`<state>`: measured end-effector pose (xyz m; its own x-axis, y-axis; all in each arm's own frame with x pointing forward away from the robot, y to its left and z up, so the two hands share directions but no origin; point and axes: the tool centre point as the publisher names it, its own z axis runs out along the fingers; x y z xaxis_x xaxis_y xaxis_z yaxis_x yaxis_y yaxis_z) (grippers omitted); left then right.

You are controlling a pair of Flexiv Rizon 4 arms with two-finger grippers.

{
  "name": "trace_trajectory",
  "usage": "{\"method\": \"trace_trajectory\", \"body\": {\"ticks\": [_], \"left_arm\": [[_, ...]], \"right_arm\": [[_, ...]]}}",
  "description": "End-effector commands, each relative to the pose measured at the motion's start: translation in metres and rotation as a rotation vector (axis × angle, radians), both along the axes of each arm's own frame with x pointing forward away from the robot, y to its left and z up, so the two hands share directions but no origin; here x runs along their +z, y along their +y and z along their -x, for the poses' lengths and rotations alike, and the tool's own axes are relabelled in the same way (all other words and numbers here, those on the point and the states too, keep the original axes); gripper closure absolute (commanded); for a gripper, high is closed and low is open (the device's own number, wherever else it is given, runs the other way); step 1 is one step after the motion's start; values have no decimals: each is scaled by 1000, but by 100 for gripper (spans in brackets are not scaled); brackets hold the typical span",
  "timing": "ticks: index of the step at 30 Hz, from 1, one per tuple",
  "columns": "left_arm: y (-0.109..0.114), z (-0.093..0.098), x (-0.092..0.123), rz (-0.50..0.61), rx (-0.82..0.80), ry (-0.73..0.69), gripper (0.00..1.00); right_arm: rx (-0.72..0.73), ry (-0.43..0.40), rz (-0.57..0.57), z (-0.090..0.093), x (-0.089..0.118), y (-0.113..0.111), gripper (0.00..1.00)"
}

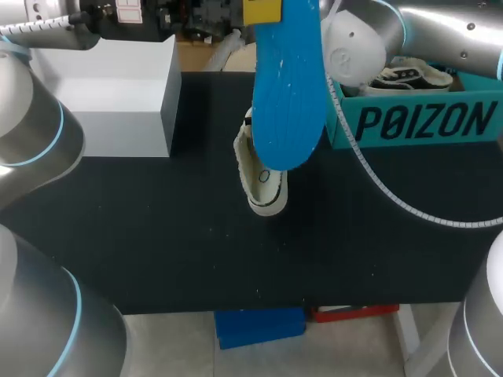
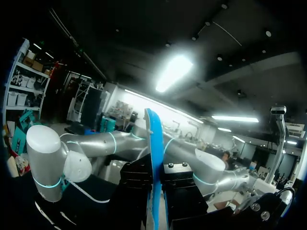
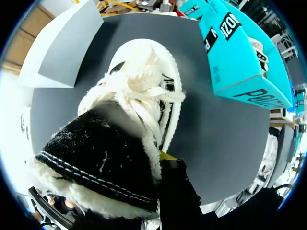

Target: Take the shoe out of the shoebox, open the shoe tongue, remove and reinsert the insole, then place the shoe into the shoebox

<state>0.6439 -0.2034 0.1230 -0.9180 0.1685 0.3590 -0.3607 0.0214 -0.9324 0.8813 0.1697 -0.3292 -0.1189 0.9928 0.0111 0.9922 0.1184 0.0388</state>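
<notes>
L fingers (image 2: 184,191) clamp insole (image 1: 287,86) | shoe (image 1: 263,181) in R fingers | shoebox (image 1: 416,122) R

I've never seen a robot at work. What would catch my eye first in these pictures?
A bright blue insole stands out most, held high over the middle of the black table and clamped in the left gripper. Under it a white shoe is held in the right gripper. At the far right stands a teal shoebox with a second shoe inside.
</notes>
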Motion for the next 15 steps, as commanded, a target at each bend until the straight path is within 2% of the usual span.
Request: {"method": "trace_trajectory", "body": {"ticks": [1,15], "left_arm": [[-2,0,1,-4,2,1,100],[-2,0,1,-4,2,1,100]], "right_arm": [[25,30,3,-6,-12,5,100],[46,91,-19,-13,-57,3,100]]}}
